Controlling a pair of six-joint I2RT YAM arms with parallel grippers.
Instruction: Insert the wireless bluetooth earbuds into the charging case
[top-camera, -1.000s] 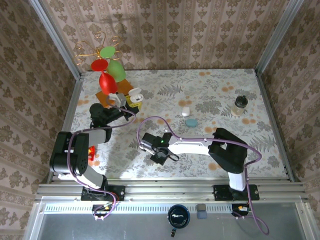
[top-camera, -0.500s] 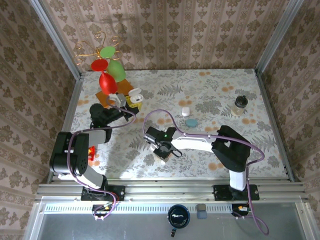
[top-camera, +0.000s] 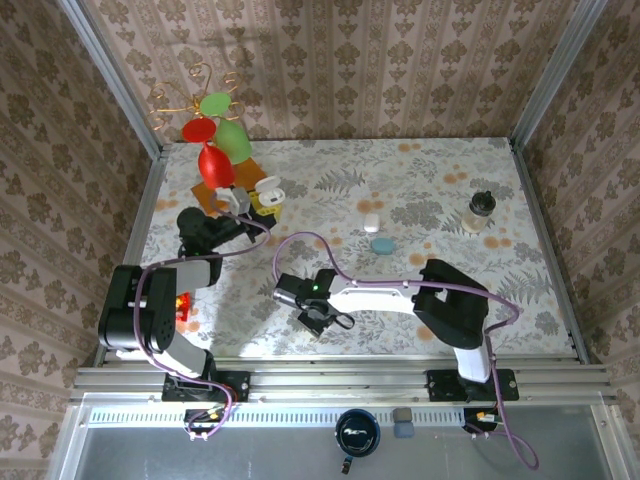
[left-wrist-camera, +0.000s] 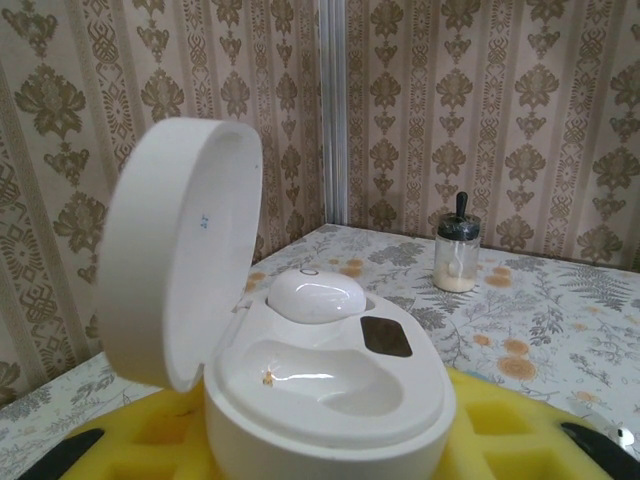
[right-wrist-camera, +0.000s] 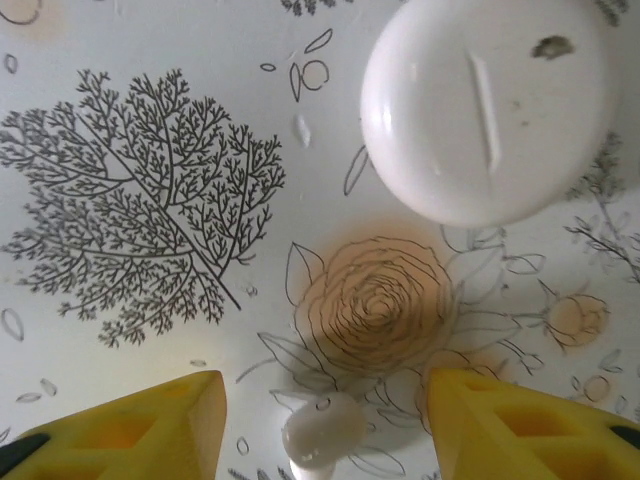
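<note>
**Loose earbud** (right-wrist-camera: 322, 430) on the table (right-wrist-camera: 120, 100), close to the near edge and left of its middle. It lies untouched between the parted yellow fingers (right-wrist-camera: 150, 425) of the right gripper (right-wrist-camera: 325, 395), with a closed white case (right-wrist-camera: 485, 105) nearby.

**Handling (judged).** Light, hard, glossy and rounded, so it is likely to squirt out of a firm pinch. It is best taken across its broadest part with gentle pressure.

**Left gripper** (top-camera: 262, 200), toward the far left corner, is clamped on the open charging case (left-wrist-camera: 325, 400), lid up. A second earbud (left-wrist-camera: 317, 296) sits in the far socket; the near socket is empty.

**Against the view one second before.** The right jaws have gone from closed to apart. The right wrist drifted away from the near edge and is back close to it. The left arm has not moved.
</note>
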